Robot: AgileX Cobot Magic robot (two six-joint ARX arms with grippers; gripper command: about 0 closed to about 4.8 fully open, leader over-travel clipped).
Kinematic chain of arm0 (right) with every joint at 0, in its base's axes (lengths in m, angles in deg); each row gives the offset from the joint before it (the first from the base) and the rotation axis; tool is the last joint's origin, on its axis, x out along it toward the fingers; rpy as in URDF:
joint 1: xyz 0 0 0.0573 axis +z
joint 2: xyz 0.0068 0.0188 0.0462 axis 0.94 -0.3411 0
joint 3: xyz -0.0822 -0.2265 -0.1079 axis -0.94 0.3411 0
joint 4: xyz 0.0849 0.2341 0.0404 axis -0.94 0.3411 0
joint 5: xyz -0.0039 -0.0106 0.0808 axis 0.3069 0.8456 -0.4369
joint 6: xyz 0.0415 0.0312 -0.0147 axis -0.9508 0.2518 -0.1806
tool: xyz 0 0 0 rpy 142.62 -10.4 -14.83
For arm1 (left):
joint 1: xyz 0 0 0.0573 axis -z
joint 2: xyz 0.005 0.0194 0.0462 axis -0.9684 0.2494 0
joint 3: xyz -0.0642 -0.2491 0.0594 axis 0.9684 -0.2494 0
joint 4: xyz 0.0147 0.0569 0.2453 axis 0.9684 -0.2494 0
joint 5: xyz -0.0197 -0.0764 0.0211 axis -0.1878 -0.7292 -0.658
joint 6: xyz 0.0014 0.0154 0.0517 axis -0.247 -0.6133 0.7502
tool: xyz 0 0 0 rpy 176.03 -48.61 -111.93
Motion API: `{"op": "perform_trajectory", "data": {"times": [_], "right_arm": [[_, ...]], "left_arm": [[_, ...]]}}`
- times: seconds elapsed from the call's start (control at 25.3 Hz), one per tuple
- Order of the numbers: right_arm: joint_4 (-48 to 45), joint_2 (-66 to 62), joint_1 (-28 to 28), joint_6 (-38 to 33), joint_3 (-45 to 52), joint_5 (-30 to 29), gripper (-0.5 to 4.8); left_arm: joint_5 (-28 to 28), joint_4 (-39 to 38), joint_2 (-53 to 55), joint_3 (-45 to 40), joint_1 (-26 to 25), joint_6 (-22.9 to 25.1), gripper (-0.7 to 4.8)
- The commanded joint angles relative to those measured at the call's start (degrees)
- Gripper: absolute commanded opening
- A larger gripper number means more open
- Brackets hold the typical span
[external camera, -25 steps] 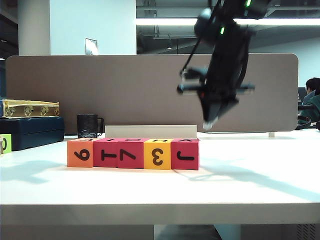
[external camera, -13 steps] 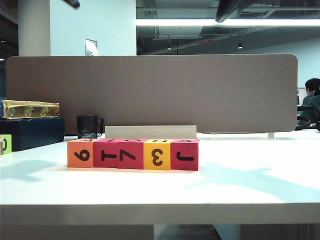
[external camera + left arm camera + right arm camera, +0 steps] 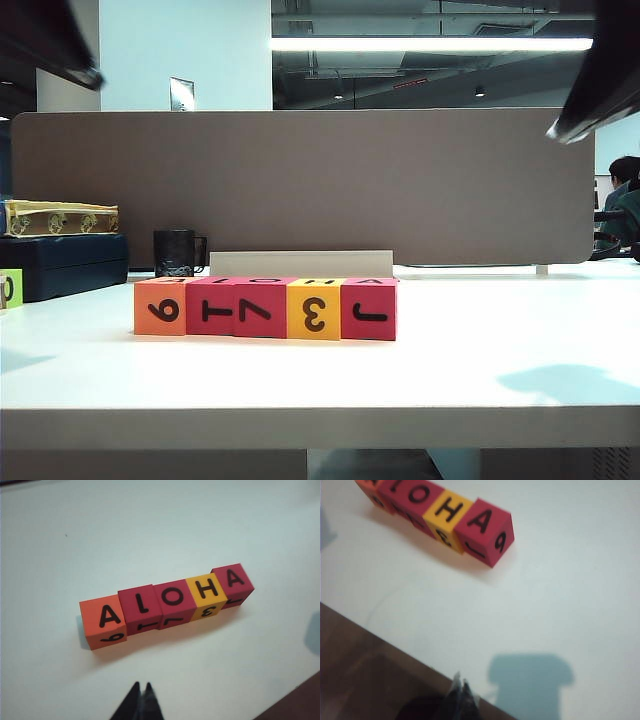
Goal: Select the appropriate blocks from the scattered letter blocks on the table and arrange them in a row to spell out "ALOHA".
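Five blocks stand touching in one row on the white table (image 3: 480, 350): orange (image 3: 163, 307), pink-red (image 3: 212, 307), pink-red (image 3: 262, 308), yellow (image 3: 314, 310), pink-red (image 3: 369, 310). Seen from the left wrist, their tops read A (image 3: 102, 621), l (image 3: 140, 607), O (image 3: 173, 600), H (image 3: 206, 592), A (image 3: 232, 582). My left gripper (image 3: 141, 685) is shut and empty, high at the upper left (image 3: 90, 76), well clear of the row. My right gripper (image 3: 460, 681) is shut and empty, high at the upper right (image 3: 556, 132), over the table's edge; the end block A (image 3: 484, 530) lies far from it.
A grey-brown divider panel (image 3: 300, 185) closes off the back. A black mug (image 3: 176, 252) and a low white strip (image 3: 300, 262) stand behind the row. Stacked boxes (image 3: 60, 262) and a lime-green cube (image 3: 8, 288) sit at far left.
The right arm, which hung just above the row's right end, has lifted away to the upper right. The left arm has come into view at the upper left. The blocks have not moved.
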Motion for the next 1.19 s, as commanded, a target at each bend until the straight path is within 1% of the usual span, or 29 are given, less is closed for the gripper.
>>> {"op": "perform_trajectory", "data": {"times": [0.04,0.12,0.2,0.28,0.4,0.95,1.03,1.11,1.19], "right_arm": [[-3.9,3.5,0.0,-0.3,1.6,0.5,-0.04],[-3.7,4.5,0.0,-0.2,1.7,1.8,-0.04],[-3.5,4.7,0.0,-0.2,1.7,1.4,-0.04],[-3.3,4.7,0.0,-0.2,1.7,1.4,-0.04],[-3.7,4.7,0.0,-0.2,1.7,1.4,-0.03],[-3.7,4.7,0.0,-0.2,1.7,1.4,-0.03],[-3.7,4.7,0.0,-0.2,1.7,1.4,-0.03],[-3.7,4.8,0.0,-0.2,1.7,1.4,-0.03],[-3.7,4.8,0.0,-0.2,1.7,1.5,-0.03]], "left_arm": [[0.2,5.2,-6.6,-4.6,0.0,-0.4,-0.06],[0.8,5.4,-8.5,-5.8,0.0,-0.3,-0.06],[1.0,4.4,-9.5,-5.9,0.0,-0.4,-0.06],[0.8,2.8,-9.7,-5.9,0.1,-0.4,-0.06],[1.2,-2.0,-9.6,-5.9,0.1,-0.3,-0.05],[1.2,-2.2,-9.7,-5.9,0.1,0.1,-0.05],[5.0,-1.6,-10.7,-5.9,-0.1,3.4,-0.05],[8.9,0.1,-12.8,-6.3,-0.5,4.9,-0.05],[11.4,6.2,-15.5,-8.6,-1.3,6.5,-0.05]]}}
